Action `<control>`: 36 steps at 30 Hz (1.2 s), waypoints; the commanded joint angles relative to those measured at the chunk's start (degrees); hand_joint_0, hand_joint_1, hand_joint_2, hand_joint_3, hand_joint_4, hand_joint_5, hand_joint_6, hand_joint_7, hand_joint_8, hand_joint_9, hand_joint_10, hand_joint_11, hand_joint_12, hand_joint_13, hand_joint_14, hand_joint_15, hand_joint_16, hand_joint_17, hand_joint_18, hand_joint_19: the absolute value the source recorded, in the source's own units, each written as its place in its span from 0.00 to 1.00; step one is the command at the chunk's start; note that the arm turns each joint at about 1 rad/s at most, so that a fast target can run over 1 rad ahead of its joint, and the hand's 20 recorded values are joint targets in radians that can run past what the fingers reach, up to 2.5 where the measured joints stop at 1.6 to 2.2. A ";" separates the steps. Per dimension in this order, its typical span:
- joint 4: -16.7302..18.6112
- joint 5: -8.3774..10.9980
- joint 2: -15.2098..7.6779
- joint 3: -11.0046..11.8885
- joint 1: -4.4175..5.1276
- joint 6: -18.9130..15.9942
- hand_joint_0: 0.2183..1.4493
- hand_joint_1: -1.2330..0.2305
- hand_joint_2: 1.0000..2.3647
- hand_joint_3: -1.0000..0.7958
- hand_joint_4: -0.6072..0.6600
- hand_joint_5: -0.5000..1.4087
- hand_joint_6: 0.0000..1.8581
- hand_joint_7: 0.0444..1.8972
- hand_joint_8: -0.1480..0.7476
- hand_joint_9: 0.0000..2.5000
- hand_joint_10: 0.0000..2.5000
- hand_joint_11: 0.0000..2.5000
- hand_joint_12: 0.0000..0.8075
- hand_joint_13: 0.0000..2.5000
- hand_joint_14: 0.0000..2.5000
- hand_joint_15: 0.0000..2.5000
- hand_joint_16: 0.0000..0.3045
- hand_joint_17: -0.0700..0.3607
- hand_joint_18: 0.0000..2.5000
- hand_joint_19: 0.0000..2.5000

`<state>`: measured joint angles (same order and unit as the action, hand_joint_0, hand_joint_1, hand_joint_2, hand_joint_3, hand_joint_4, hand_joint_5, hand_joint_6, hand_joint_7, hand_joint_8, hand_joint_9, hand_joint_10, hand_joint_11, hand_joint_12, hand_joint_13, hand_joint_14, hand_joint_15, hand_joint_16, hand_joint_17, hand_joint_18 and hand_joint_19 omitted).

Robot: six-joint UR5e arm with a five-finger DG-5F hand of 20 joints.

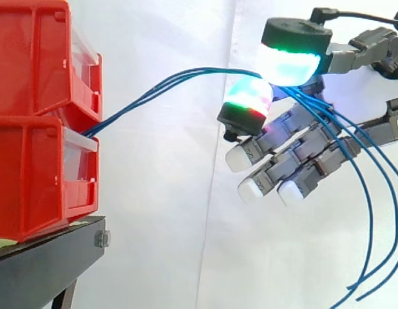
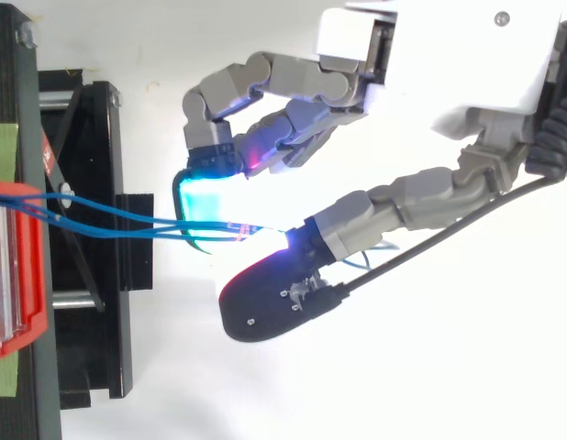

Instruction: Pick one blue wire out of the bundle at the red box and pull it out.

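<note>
A white curtain [image 1: 173, 206] hangs behind the work. In front of it the hand [image 1: 295, 161] pinches the blue wires [image 1: 186, 73] between its thumb pad and one fingertip, with the other fingers loosely bent below. From the pinch several wires run left and down to the front of the stacked red bins [image 1: 38, 129], where the upper meets the lower, on a black stand [image 1: 44, 257]. Behind the hand, loose ends trail down.
</note>
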<state>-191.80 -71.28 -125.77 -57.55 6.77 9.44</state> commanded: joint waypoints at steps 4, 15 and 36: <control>-0.06 0.00 0.00 -0.02 0.00 -0.03 0.27 0.28 0.00 0.28 0.49 0.18 0.44 0.55 0.35 0.26 0.00 0.05 0.44 0.18 0.00 0.09 0.16 0.42 0.21 0.16; 0.03 0.00 0.00 -0.02 0.00 0.06 0.28 0.39 0.01 0.45 0.48 0.19 0.45 0.65 0.40 0.30 0.00 0.10 0.46 0.20 0.01 0.11 0.16 0.42 0.21 0.19; 0.11 0.00 0.00 -0.02 0.09 0.06 0.28 0.25 0.00 0.56 0.37 0.19 0.45 0.56 0.37 0.28 0.00 0.00 0.49 0.15 0.00 0.04 0.20 0.48 0.20 0.11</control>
<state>-191.74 -71.27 -125.77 -57.56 6.78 9.48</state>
